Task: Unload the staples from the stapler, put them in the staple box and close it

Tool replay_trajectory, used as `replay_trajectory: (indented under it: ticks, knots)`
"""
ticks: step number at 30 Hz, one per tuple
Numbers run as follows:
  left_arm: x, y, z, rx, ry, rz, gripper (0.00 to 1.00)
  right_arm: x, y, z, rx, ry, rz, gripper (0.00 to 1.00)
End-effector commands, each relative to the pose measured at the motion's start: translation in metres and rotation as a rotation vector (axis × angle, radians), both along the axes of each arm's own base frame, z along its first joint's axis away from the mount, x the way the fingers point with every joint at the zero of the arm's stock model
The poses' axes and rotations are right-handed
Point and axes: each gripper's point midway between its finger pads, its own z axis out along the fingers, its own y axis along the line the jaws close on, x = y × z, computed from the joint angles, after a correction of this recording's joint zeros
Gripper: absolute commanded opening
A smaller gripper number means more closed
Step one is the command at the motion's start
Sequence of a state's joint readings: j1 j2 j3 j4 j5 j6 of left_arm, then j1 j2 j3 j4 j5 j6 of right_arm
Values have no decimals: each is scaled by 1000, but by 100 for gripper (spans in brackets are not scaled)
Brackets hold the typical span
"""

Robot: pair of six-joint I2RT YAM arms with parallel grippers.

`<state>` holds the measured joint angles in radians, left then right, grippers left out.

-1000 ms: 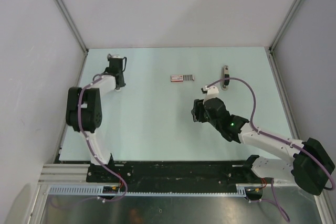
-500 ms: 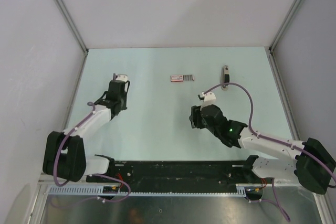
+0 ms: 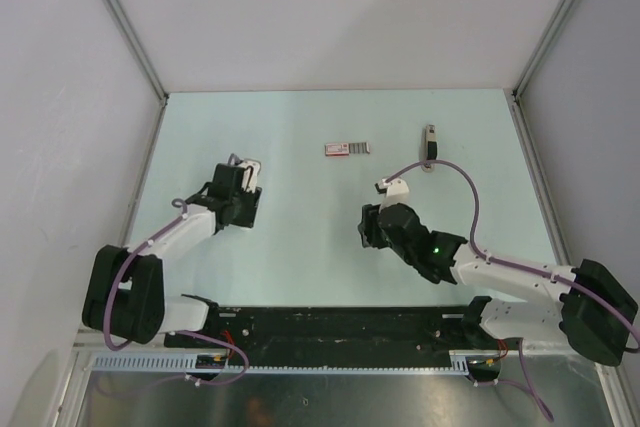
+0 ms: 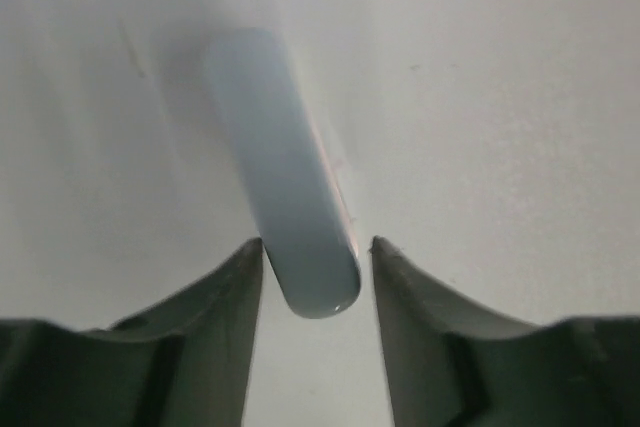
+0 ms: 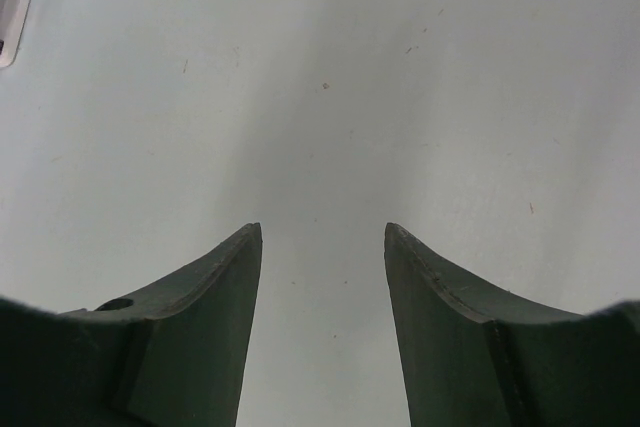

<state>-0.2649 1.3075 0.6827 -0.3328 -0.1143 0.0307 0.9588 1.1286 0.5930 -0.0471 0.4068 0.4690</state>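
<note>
The stapler (image 3: 430,146), black with silver parts, lies at the back right of the table, well beyond both grippers. Grey strips of staples can be made out at the back middle. My left gripper (image 3: 243,201) is over the left middle of the table. In the left wrist view its fingers (image 4: 225,292) stand apart around the near end of a pale blue-grey capsule-shaped object (image 4: 285,177). The left finger touches it and a thin gap shows on the right. My right gripper (image 3: 370,228) is open and empty over bare table (image 5: 322,237).
A flat pink-red box (image 3: 347,149) lies at the back middle, left of the stapler. Grey walls enclose the table on three sides. A white-grey corner (image 5: 15,2) shows at the top left edge of the right wrist view.
My left arm has swung from the far back left toward the middle and nearer the front. My right gripper has drifted slightly left and nearer. The stapler and box have not moved.
</note>
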Motion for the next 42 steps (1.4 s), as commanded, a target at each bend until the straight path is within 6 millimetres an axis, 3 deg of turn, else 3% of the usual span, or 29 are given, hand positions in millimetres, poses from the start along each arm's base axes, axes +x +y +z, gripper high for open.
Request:
replay_trajectory:
  ticks: [1,5,9,12,16,19,23,28,33,37,42]
  knots:
    - [-4,-36,1,-125,26,-172,60,6,5,5,30,-12,-36,57]
    - [-11,-54,4,-205,37,-265,77,12,16,5,29,6,-41,59]
    - [-16,-68,18,-274,6,-336,82,21,36,11,34,21,-34,64]
    - [-5,-57,31,-247,-49,-302,83,28,53,17,43,13,-1,66]
    - [16,-26,56,-267,-128,-195,84,42,79,35,37,-42,79,71]
    - [15,-11,56,-237,-139,-181,84,55,88,46,27,-74,120,73]
    - [-1,-9,41,-204,-103,-259,84,67,88,59,47,-92,134,74]
    - [-9,-14,28,-162,-88,-425,86,65,86,56,28,-80,174,77]
    - [8,-20,18,-192,-27,-451,88,68,79,55,23,-71,170,80]
    - [21,-38,20,-271,-17,-521,95,63,72,50,-11,-46,180,81]
    - [43,-44,22,-262,-40,-569,99,57,69,48,-25,-35,200,81]
